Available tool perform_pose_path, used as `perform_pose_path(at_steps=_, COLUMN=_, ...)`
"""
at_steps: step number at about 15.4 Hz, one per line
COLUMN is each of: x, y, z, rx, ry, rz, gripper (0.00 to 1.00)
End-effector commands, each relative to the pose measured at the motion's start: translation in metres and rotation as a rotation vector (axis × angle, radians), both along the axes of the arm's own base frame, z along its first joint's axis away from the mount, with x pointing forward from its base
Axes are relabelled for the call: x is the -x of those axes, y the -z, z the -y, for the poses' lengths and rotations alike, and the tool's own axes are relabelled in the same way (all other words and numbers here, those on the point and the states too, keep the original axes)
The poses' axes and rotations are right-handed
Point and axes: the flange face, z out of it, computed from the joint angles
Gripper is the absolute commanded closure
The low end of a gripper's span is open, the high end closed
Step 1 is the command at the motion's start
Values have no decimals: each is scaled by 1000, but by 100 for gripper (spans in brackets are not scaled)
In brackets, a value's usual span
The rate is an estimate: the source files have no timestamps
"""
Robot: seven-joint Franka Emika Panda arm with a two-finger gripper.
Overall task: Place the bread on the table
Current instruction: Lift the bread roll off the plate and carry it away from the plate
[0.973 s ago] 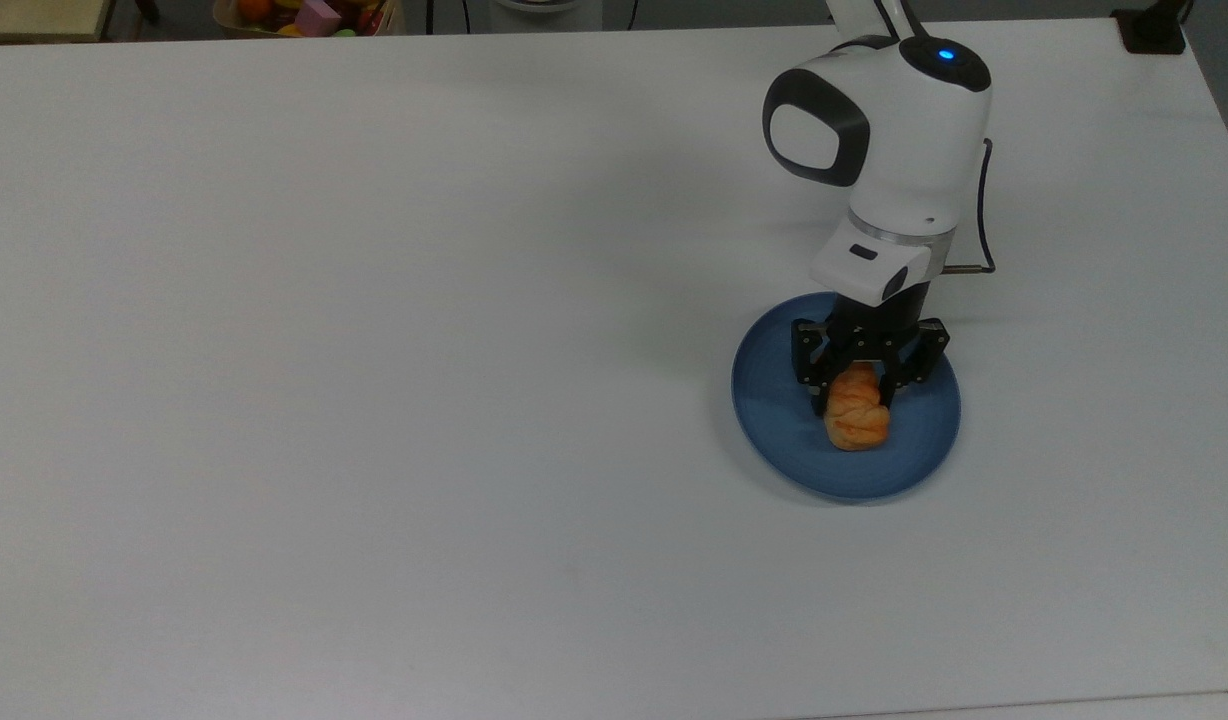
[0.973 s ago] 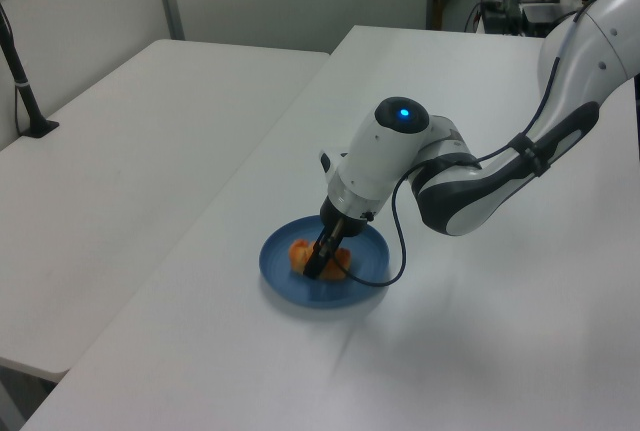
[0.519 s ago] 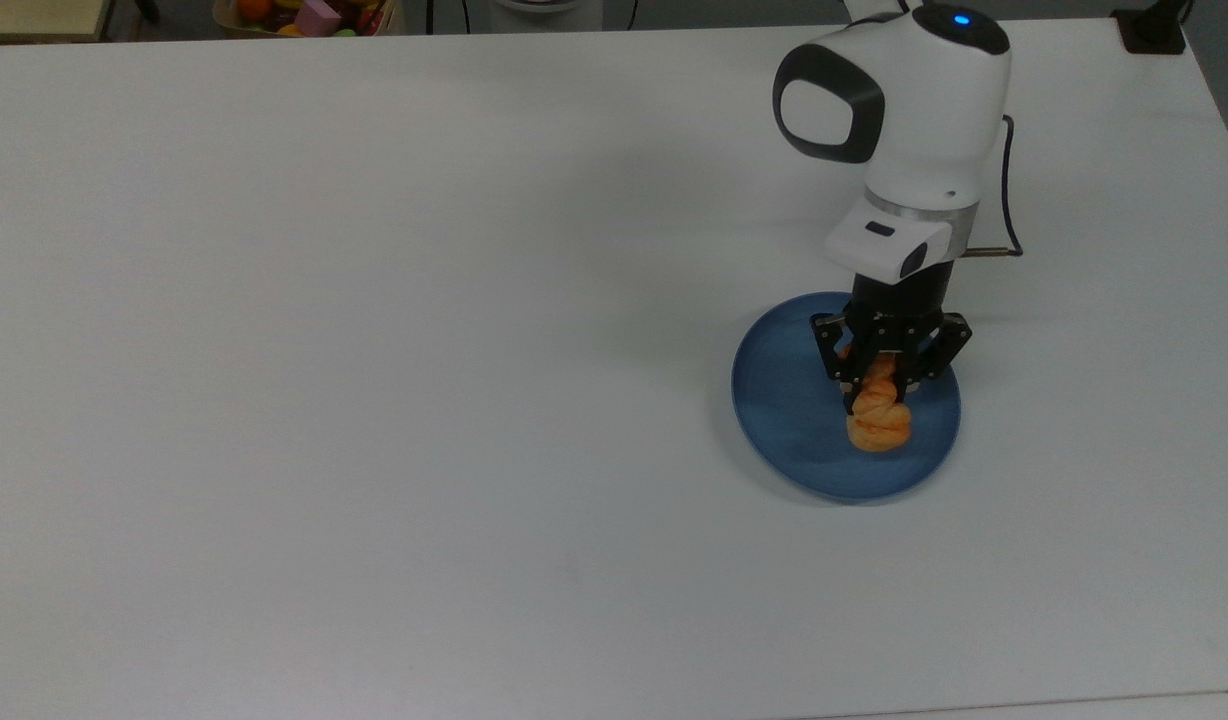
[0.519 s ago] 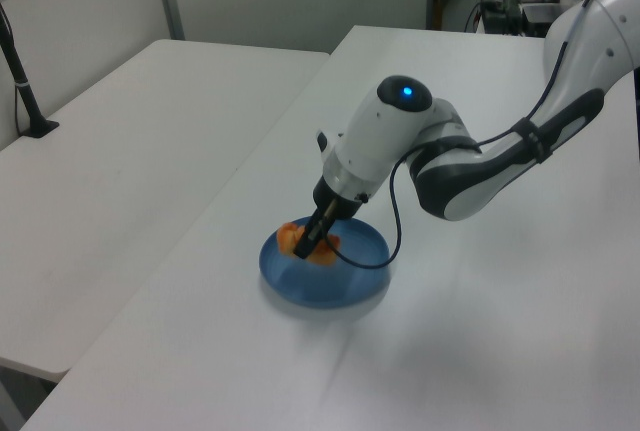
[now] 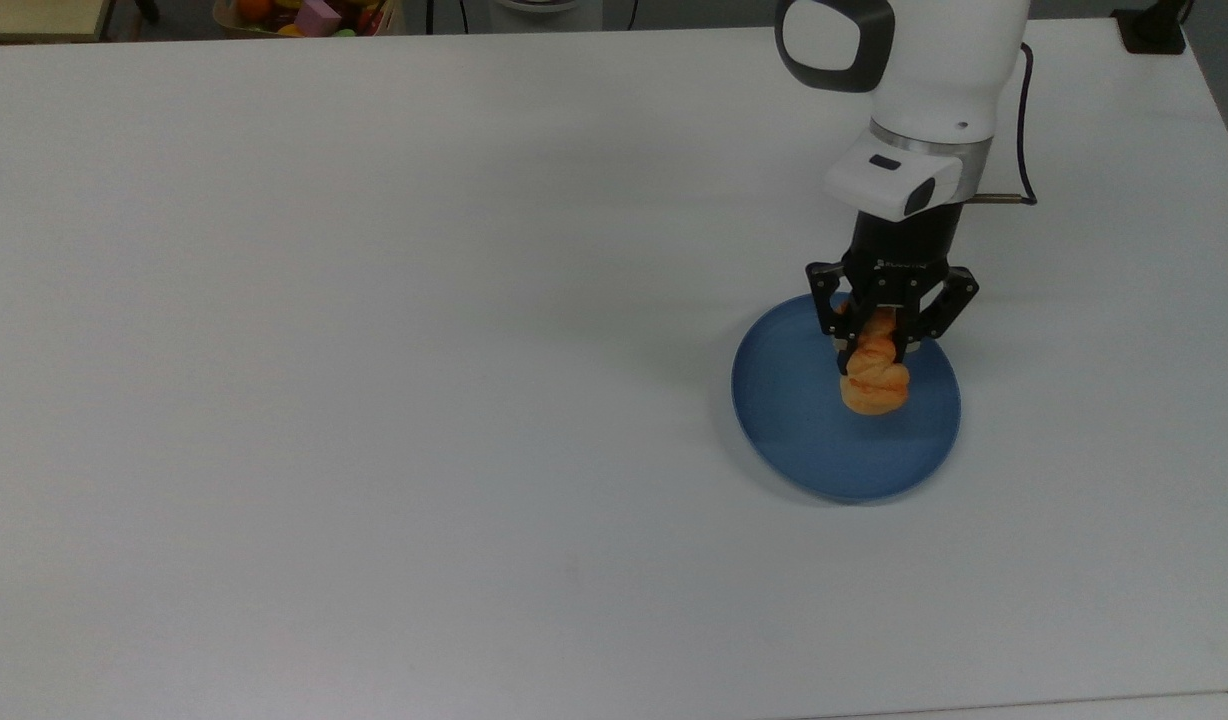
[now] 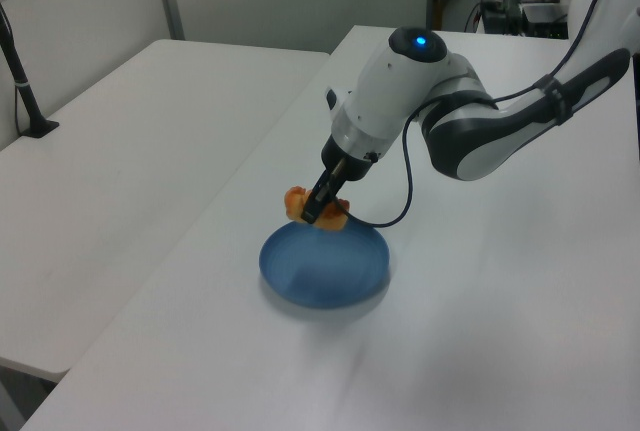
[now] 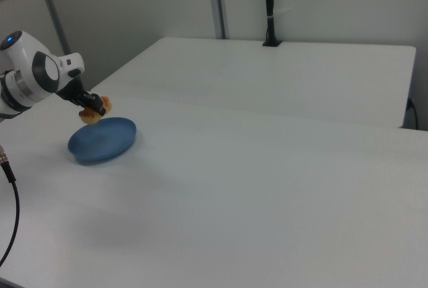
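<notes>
The bread point(image 5: 875, 375), a golden-orange braided roll, hangs in the air above the round blue plate point(image 5: 804, 440). My gripper point(image 5: 877, 352) is shut on its upper part, pointing down from the white arm. In the left view the bread point(image 6: 300, 200) is clear of the plate point(image 6: 322, 271), held by the gripper point(image 6: 318, 211). From the right view, the bread point(image 7: 89, 113) hovers just over the plate's point(image 7: 103, 141) far rim with the gripper point(image 7: 95, 107) on it. The white table point(image 5: 374, 350) spreads wide to the top view's left.
A box of colourful toys point(image 5: 309, 15) sits beyond the table's far edge at the top view's upper left. A black post point(image 6: 22, 76) stands on a second white table at the left view's left. A black cable point(image 5: 1019, 150) loops off the wrist.
The gripper closed on the bread, then rose with it off the plate. The arm has moved up and slightly toward the top view's top.
</notes>
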Motion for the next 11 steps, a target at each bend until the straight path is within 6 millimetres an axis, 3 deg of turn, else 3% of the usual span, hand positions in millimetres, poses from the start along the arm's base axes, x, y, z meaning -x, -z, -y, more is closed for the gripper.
perform_pose_path(at_steps=1, x=23, y=-16, z=39, rx=62, ry=-33, rz=-39, gripper=59)
perform_pose_path(at_steps=2, x=25, y=-16, z=50, rx=61, ry=-41, rz=-55, gripper=59)
perform_pose_path(at_steps=4, x=29, y=-26, z=98, rx=69, ry=-33, rz=-78, gripper=59)
perform_pose_path(at_steps=8, x=56, y=-26, z=172, rx=124, ry=-26, rz=-124, gripper=59)
perform_pose_path(at_steps=11, x=69, y=-26, z=213, rx=127, ry=-32, rz=-176, gripper=59)
